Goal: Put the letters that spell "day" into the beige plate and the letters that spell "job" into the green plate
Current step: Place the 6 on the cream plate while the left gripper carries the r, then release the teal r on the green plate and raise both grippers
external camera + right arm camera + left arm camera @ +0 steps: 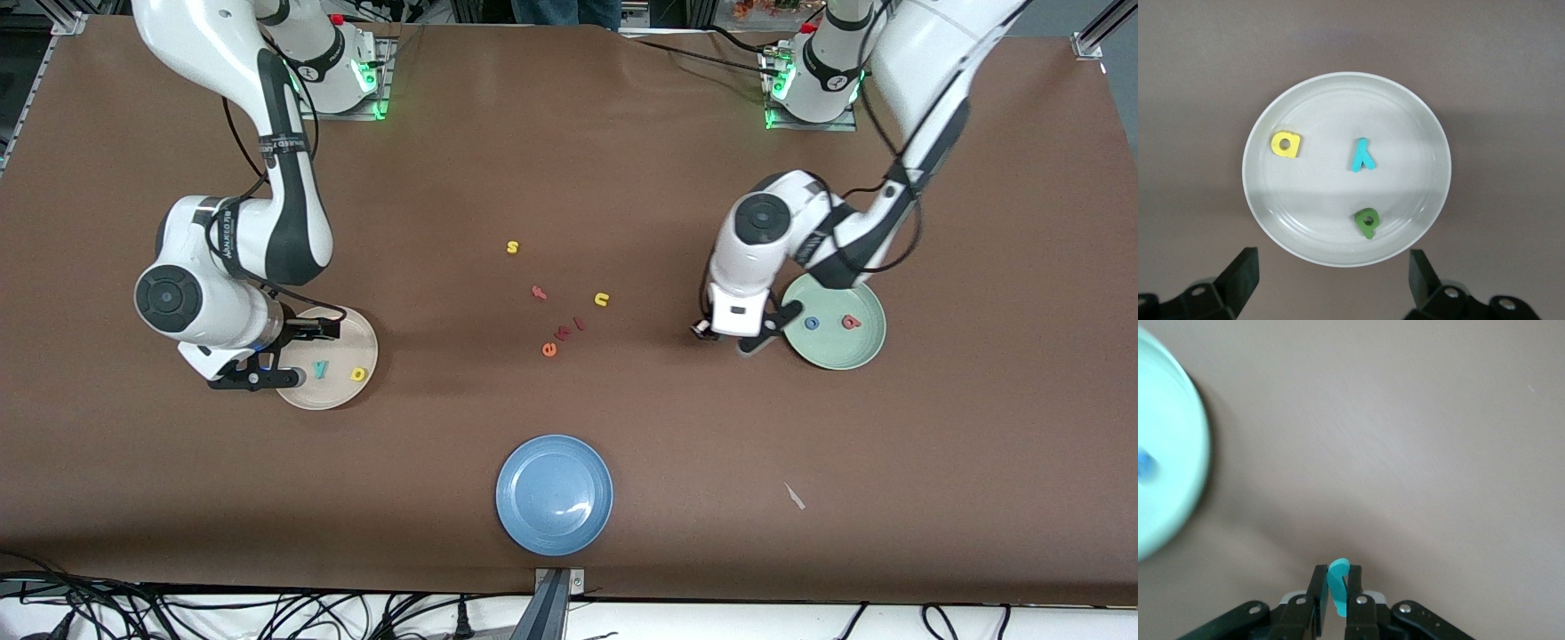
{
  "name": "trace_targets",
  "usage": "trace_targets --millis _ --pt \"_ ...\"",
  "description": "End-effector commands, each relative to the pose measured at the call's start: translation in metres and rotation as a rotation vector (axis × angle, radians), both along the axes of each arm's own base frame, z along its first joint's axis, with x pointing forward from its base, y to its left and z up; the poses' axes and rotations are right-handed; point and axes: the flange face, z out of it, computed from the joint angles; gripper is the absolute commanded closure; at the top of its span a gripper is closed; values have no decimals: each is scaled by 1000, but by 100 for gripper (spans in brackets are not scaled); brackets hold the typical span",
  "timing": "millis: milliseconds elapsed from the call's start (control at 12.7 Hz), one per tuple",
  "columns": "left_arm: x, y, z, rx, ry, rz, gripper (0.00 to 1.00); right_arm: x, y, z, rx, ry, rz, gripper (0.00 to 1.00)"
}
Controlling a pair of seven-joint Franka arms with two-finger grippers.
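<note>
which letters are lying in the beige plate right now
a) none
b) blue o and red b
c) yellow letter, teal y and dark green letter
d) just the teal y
c: the right wrist view shows the yellow letter, teal y and dark green letter all lying inside the beige plate.

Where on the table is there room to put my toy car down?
Bare brown table lies all around the blue plate and near the arm bases. It is crowded mid-table among the loose letters, and at the beige plate and green plate, where the grippers are.
</note>
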Motion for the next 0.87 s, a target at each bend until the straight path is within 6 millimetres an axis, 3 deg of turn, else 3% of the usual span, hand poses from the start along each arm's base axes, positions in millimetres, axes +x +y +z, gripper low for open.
trace_targets --millis 0,158,315,394,473,631,710,789 --pt "20 59 36 -1 159 -187 100 15 -6 24 83 -48 -38 0" --pt "24 105 44 -16 335 -387 100 22 8 46 92 -48 -26 0" --pt "21 151 24 -54 423 -498 100 28 17 76 90 -35 -16 0" --pt "21 171 12 -79 445 -519 100 31 10 93 83 -42 -24 0" --pt "18 182 -3 -97 470 -535 100 32 5 103 79 -42 -29 0" --pt "16 193 -13 -119 488 -542 100 36 -8 125 62 -63 -32 0" --pt "17 193 -14 -121 487 -542 61 36 -13 132 55 -70 -38 0" --pt "19 193 -12 -121 481 -542 1 34 -7 140 59 -75 -37 0"
